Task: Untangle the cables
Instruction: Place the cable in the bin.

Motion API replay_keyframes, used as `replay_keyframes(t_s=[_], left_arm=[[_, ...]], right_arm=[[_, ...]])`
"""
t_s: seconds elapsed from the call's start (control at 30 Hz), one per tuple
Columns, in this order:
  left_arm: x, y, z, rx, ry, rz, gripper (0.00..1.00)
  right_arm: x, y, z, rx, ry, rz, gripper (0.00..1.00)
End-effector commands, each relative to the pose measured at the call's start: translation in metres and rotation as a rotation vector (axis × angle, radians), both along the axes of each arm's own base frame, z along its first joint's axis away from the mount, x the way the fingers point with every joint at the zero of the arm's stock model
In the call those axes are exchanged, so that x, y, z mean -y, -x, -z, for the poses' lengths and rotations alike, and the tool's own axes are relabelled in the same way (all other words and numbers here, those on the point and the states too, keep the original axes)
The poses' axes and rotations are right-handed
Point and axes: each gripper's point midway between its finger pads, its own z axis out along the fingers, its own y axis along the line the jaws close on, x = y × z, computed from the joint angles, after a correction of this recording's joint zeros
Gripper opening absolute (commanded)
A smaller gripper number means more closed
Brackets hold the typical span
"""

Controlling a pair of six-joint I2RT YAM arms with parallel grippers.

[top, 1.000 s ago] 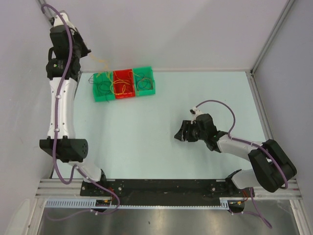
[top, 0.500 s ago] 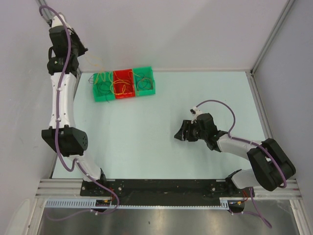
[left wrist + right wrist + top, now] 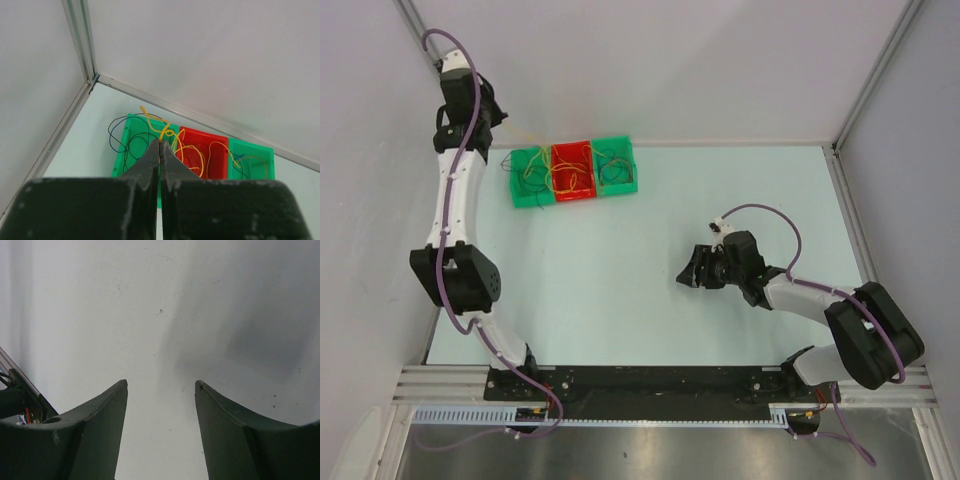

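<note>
Thin cables lie curled in three joined bins. The left green bin (image 3: pixel 516 190) holds black loops (image 3: pixel 121 135). The red bin (image 3: pixel 572 196) holds yellow and orange loops (image 3: pixel 194 152). The right green bin (image 3: pixel 618 146) holds dark, blue and orange loops (image 3: pixel 241 161). My left gripper (image 3: pixel 494 112) is high at the far left corner, shut on a yellow cable (image 3: pixel 167 131) that trails down into the bins; in the wrist view its tips (image 3: pixel 160 142) meet on the cable. My right gripper (image 3: pixel 687 270) is open and empty over bare table; it also shows in the right wrist view (image 3: pixel 161 385).
White walls with aluminium frame posts (image 3: pixel 876 80) close in the back and sides. A metal rail (image 3: pixel 200 120) runs along the table's back edge just behind the bins. The arm bases sit on a black bar (image 3: pixel 650 380) at the near edge.
My left arm has come down somewhat near the far left corner, still holding the yellow cable. The right arm has not moved.
</note>
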Motion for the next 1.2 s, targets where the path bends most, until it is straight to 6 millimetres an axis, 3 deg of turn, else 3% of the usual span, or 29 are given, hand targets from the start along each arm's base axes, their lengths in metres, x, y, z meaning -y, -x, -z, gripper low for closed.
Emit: replay_keyframes(t_s=[0.0,0.4,0.73,1.17], left_arm=[[-0.010,-0.005,-0.002,0.041,0.012,-0.052,0.00],[-0.013,0.008,0.054,-0.033,0.083,-0.124,0.00],[-0.004,0.000,0.095,-0.091,0.144,-0.103,0.00],[0.006,-0.022,0.166,-0.232,0.200,-0.078,0.00]], right_arm=[[-0.003,-0.005,-0.006,0.024,-0.026,-0.004,0.61],[-0.003,-0.004,-0.005,0.018,-0.029,-0.007,0.61],[-0.003,-0.005,-0.004,0.015,-0.030,-0.007,0.61],[-0.004,-0.005,-0.005,0.015,-0.034,-0.011,0.61]])
